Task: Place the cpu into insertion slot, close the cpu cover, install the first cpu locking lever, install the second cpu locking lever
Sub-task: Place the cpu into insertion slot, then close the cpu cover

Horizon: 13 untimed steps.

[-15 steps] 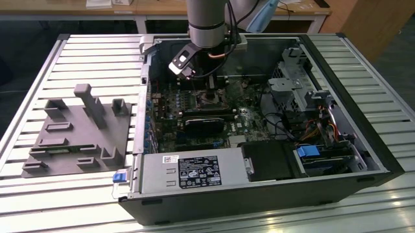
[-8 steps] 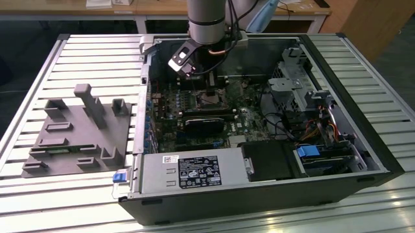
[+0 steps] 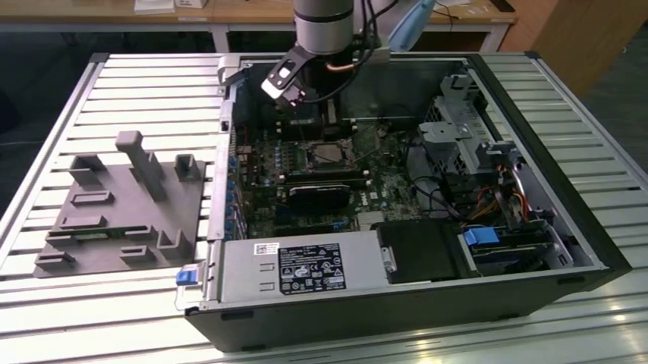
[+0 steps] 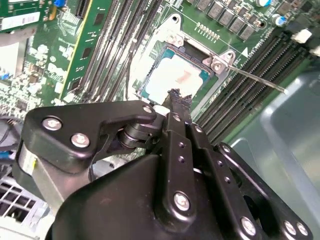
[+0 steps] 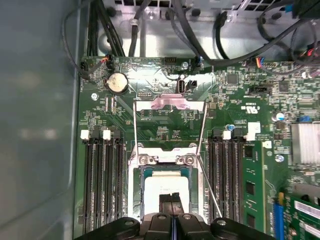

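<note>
Claw [image 4: 177, 97] clenched, fingers pressed together, tips right over cpu [image 4: 170, 75]; can't tell if touching. Cpu sits flat in slot [image 5: 134, 185], silver top up. Cover [image 5: 170, 102] open, swung up off slot, green board visible thru its cut-out. One lever [image 4: 255, 80] sticks out free over mem slots [image 5: 102, 185], not latched. Mem slots flank slot both sides. Case [image 3: 567, 227] lies open on counter [image 3: 152, 98], nearer counter edge at the exterior view's right. Grey jig [image 3: 121, 205] w/ posts near opposite edge.
</note>
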Motion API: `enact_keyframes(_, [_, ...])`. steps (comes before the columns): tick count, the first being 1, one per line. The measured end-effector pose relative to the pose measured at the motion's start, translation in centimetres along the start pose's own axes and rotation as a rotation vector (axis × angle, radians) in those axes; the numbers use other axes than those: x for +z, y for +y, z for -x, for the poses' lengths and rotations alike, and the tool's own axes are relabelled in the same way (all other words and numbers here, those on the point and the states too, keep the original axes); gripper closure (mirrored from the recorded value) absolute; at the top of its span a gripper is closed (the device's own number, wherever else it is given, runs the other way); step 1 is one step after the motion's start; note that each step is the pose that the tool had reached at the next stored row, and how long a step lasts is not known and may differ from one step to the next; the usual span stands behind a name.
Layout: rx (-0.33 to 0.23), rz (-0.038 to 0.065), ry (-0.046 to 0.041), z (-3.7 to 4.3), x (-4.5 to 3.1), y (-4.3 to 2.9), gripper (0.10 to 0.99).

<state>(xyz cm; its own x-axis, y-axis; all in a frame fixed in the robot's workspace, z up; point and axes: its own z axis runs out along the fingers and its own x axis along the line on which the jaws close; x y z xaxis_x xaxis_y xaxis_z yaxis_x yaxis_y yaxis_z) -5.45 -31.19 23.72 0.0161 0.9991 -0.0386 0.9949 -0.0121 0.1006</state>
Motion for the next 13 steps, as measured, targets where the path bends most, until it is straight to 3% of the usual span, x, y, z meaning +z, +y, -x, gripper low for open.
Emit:
enact_keyframes(6, [0.000, 0.000, 0.0000, 0.05, -1.35, 0.14, 0.984])
enact_keyframes(13, [0.000, 0.000, -0.0026, 0.06, -1.42, 0.15, 0.984])
